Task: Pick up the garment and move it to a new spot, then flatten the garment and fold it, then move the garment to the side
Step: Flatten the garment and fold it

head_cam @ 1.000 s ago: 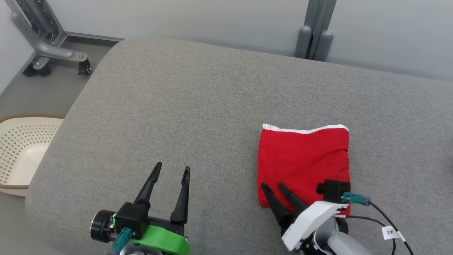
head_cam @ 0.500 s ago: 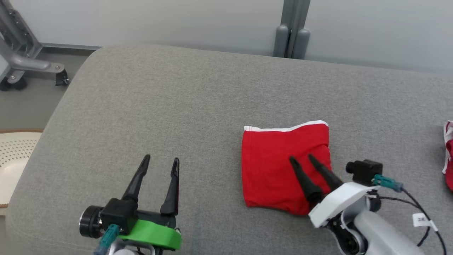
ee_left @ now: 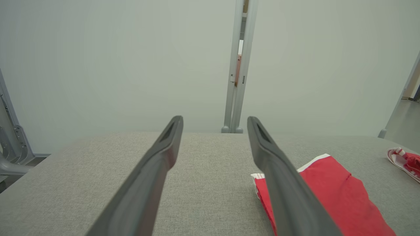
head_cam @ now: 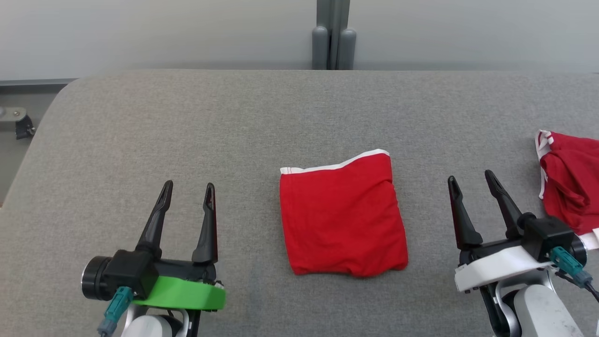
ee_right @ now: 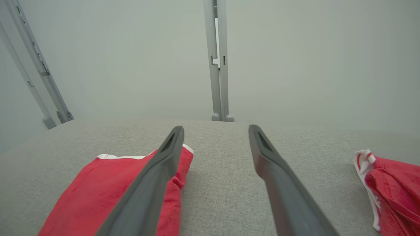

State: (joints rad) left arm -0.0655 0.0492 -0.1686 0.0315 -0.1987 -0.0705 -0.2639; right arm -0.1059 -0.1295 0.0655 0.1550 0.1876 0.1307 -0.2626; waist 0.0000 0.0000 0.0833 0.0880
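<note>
Head view looks down on a wide grey upholstered surface (head_cam: 299, 107) with a pale wall (head_cam: 140, 32) behind it. Near the middle of the surface lies the red garment (head_cam: 341, 220), folded into a rough square and flat on the fabric, its white-trimmed edge turned toward the wall. Well to the right of it, a second red garment (head_cam: 568, 182) sits crumpled, white trim showing. The left gripper (head_cam: 188, 185) hovers left of the folded garment. The right gripper (head_cam: 469, 175) hovers right of it, between it and the crumpled one. Both have their fingers spread apart, holding nothing, clear of the cloth. Beyond the folded garment, a grey post (head_cam: 333, 35) rises against the wall.
</note>
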